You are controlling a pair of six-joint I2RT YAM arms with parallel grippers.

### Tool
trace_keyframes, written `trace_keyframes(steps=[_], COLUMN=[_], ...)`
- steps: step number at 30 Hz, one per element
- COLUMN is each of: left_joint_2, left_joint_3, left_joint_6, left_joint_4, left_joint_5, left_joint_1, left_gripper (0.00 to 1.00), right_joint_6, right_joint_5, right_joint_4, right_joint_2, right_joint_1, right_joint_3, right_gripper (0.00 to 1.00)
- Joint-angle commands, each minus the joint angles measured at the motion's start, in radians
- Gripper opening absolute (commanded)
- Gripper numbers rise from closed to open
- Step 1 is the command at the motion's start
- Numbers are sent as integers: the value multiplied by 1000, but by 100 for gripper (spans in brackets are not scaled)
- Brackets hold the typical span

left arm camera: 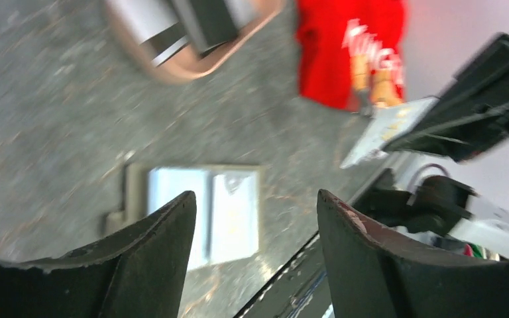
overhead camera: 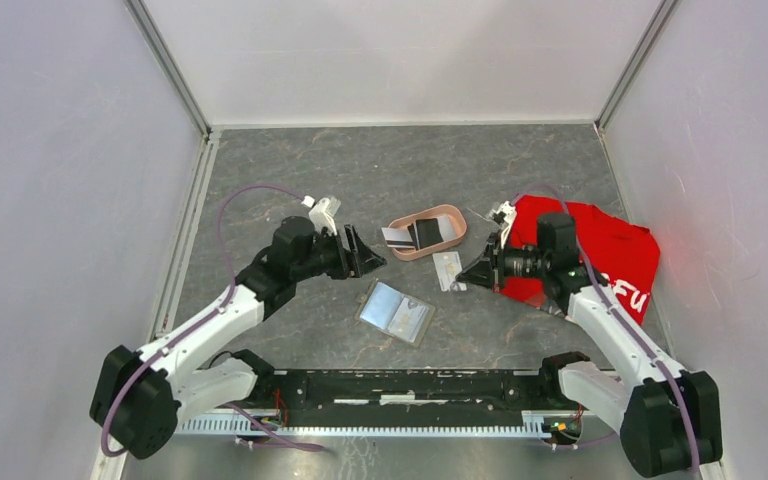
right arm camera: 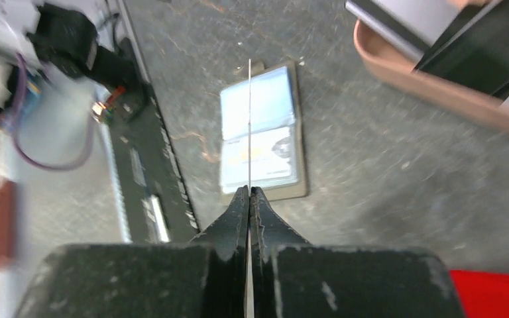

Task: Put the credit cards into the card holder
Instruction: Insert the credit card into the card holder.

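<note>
Card holder (overhead camera: pixel 396 312) lies open, flat on table (overhead camera: pixel 290 170), nearest arm bases. Right gripper (right arm camera: pixel 249 193): jaws pressed together, pinching one credit card (overhead camera: pixel 448 270) edge-on, near holder. Left gripper (left arm camera: pixel 255 195): jaws spread wide, empty. Beyond: remaining cards (overhead camera: pixel 400 237) in pink tray (overhead camera: pixel 460 235).

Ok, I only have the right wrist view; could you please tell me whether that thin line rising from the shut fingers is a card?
Observer: Yes, the left wrist view shows its face: a whitish credit card clamped in the right gripper.
Operator: Thank you. And what about the other arm?
Observer: In the top view the left gripper is open, hanging left of the pink tray and beyond the open card holder.
</note>
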Motion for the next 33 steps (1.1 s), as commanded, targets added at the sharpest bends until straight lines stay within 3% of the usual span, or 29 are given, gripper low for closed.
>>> trace_keyframes(steps=[1,4,9,13,23,28,33], left_joint_2=[77,141,238,298,436,426,345], left_joint_3=[114,118,116,119,166,146,122], left_joint_6=[-13,-19,-52,-51,-30,-94,-159], left_joint_4=[-363,-364,-348,-348,-357,-392,-445], left_joint_5=[-228,-237,-220,-217,-219,-273,-330], left_joint_1=[-25,-37,-78,-93,-136,-175,-209], left_gripper=[71,71,68,64,57,49,49], right_joint_6=[631,698,659,744,739,754,748], right_joint_5=[17,13,99,36,17,19,1], right_joint_4=[446,505,436,568,583,601,579], right_joint_2=[-12,8,15,40,86,85,91], right_joint_1=[-1,0,0,0,2,16,21], right_joint_3=[-161,-213,-225,-280,-279,-302,-293], right_gripper=[0,0,0,0,0,0,0])
